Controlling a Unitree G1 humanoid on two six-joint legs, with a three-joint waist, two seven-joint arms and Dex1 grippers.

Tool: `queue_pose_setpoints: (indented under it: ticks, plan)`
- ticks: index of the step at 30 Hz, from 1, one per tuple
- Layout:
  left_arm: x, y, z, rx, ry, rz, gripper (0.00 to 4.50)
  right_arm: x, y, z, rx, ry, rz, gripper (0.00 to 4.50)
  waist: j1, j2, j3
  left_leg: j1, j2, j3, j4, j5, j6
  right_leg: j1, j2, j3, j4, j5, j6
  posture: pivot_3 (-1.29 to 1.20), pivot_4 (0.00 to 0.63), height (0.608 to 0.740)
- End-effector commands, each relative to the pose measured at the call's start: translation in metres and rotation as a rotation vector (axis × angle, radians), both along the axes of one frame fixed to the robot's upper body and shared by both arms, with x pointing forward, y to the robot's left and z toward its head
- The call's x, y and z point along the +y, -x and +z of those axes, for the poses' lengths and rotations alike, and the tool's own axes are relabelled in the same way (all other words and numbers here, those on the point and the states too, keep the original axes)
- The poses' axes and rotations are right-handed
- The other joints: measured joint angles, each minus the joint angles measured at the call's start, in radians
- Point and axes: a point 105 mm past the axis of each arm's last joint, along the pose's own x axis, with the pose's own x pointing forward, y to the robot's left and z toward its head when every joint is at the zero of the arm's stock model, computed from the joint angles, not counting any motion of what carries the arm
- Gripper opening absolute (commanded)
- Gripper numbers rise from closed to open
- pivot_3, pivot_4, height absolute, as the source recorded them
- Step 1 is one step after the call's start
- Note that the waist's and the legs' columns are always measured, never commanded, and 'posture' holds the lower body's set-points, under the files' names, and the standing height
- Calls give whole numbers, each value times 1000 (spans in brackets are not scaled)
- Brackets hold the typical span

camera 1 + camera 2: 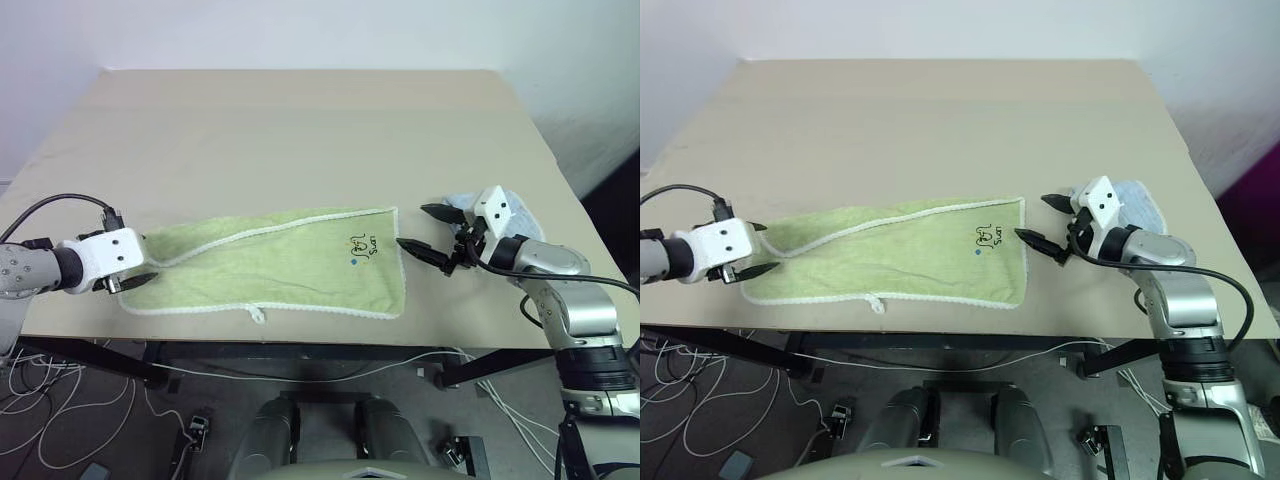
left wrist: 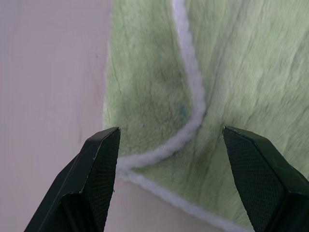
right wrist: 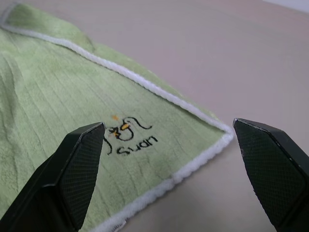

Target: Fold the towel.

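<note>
The towel point(image 3: 58, 116) carries one printed mark near its corner: a small dark line drawing with two small orange accents, and beneath it the word "Swan" in dark lettering point(image 3: 133, 143). In the right wrist view the word appears roughly upright; the reading "Swan" is the most likely one, though the letters are stylised. In the left eye view the same mark point(image 1: 360, 247) sits close to the towel's right edge, with a small blue dot just beside it; the lettering there is too small to read. No other text, number or label is legible
</note>
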Motion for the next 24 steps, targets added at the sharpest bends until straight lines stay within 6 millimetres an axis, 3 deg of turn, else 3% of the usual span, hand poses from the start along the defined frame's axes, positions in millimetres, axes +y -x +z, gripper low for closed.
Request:
queue_pose_setpoints:
  ticks: [1, 13, 24]
  plan:
    - [11, -6, 7, 1, -95, -12, 3541, -3, 2, 14, -51, 10, -4, 4500, 0, 0, 0, 0, 0, 0, 0, 0, 0, 0, 0, 0, 0, 0, 0, 0, 150, 740]
    - [10, -40, 1, -29, -165, -63, 3541, -3, 2, 14, -51, 10, -14, 4500, 0, 0, 0, 0, -1, 0, 2, 0, 0, 0, 2, -1, 1, 0, 0, 0, 150, 740]
    - [-4, -44, 3, -53, -103, -150, 3541, -4, 2, 15, -61, 11, -23, 4500, 1, 0, 0, 0, -1, 0, 2, 0, 0, 0, 2, -1, 2, 0, 0, 0, 150, 740]
